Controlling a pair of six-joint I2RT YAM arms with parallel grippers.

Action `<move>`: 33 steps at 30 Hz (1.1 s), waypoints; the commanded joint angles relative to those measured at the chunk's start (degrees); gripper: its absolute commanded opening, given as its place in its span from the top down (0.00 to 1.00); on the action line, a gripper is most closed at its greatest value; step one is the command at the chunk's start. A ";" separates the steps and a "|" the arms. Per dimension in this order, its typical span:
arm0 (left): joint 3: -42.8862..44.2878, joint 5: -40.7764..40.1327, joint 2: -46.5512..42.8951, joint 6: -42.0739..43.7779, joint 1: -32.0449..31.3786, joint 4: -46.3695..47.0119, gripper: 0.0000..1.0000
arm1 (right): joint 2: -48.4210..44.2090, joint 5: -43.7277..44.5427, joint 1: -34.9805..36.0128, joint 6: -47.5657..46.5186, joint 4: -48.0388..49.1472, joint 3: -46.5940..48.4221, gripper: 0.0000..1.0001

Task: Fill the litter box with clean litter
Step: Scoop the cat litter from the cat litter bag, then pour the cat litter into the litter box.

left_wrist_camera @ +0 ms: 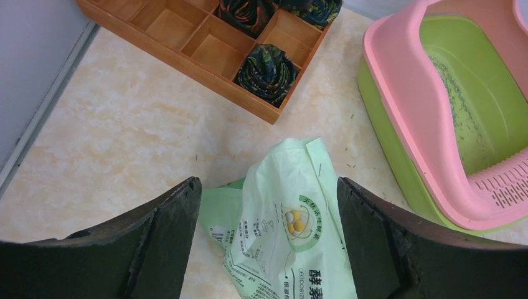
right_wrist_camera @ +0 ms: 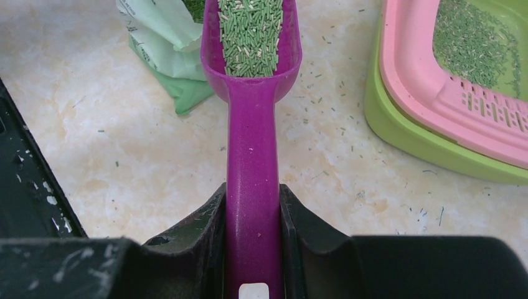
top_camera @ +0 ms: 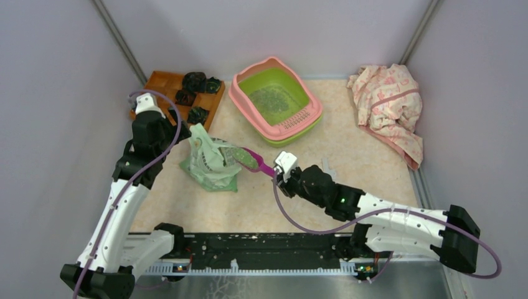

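R gripper sits bottom centre of the right wrist view, my fingers clamped on the handle of a purple scoop; scoop bowl reaches top centre, heaped w/ green litter pellets, just beside the pale green bag at upper left; litter box is at upper right, green basin w/ pink rim and slotted grate, a thin patch of pellets inside; stray pellets dot the table btwn scoop and box. L gripper: my fingers stand wide apart at the bottom of the left wrist view, bag upright btwn them, not squeezed; wooden tray w/ dark rolled cloths sits upper left; pink cloth lies upper right in the top view.
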 commanded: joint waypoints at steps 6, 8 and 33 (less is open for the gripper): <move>0.85 0.56 -1.14 -0.11 -0.28 1.74 0.15 | -0.74 -1.40 -1.52 2.20 9.93 -0.05 1.00; 0.77 0.63 -1.14 -0.11 -0.28 1.74 0.15 | -0.22 -1.73 -1.52 2.32 13.61 -1.31 1.00; 0.20 1.89 -0.52 -0.18 -0.28 2.52 0.15 | 8.63 -3.48 -4.48 2.53 32.67 1.09 1.00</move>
